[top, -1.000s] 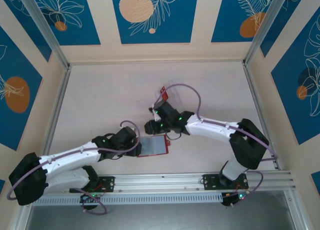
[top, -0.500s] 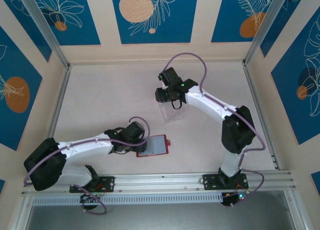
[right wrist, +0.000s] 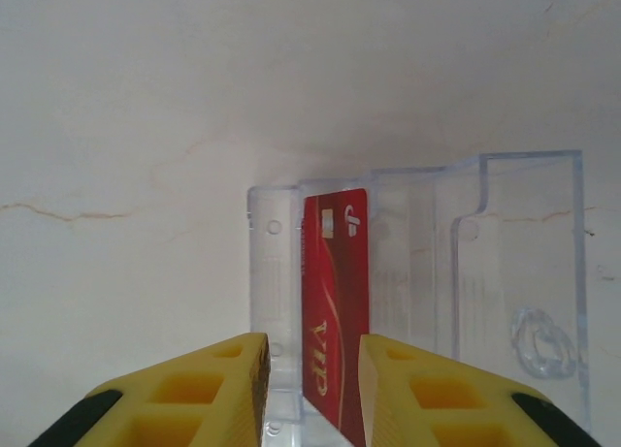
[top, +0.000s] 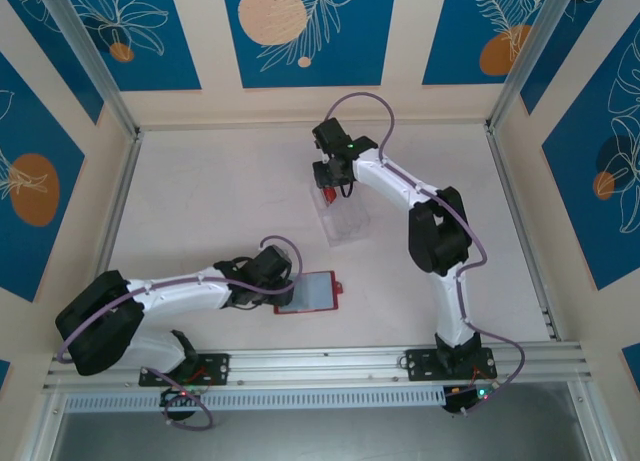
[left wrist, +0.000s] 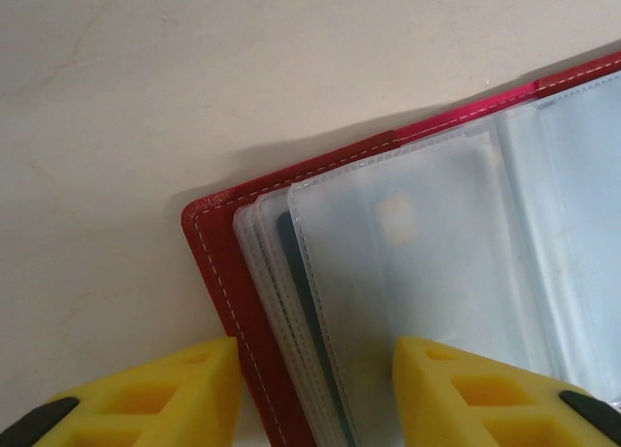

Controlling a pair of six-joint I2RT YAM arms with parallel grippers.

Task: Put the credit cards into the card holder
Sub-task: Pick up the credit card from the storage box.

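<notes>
Left end effector (left wrist: 315, 394) part-open over card holder (left wrist: 221, 272) — right end effector (right wrist: 312, 374), at tray's (right wrist: 529, 214) red card (right wrist: 336, 272), unclear.

Leathery stitched card holder (left wrist: 221, 282); clear glossy plastic tray (right wrist: 524, 272).

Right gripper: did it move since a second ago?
Yes. The right gripper went from beside the card holder toward the back wall, to the clear tray's far end.

Pale off-white table (top: 200, 201), surface faintly marked with hairline veins, carries two items directly: the red card holder (top: 310, 292), lying open and flat beneath the left gripper (left wrist: 315, 394), and a clear plastic tray (right wrist: 514, 272) just below and ahead of the right gripper (right wrist: 313, 384).
</notes>
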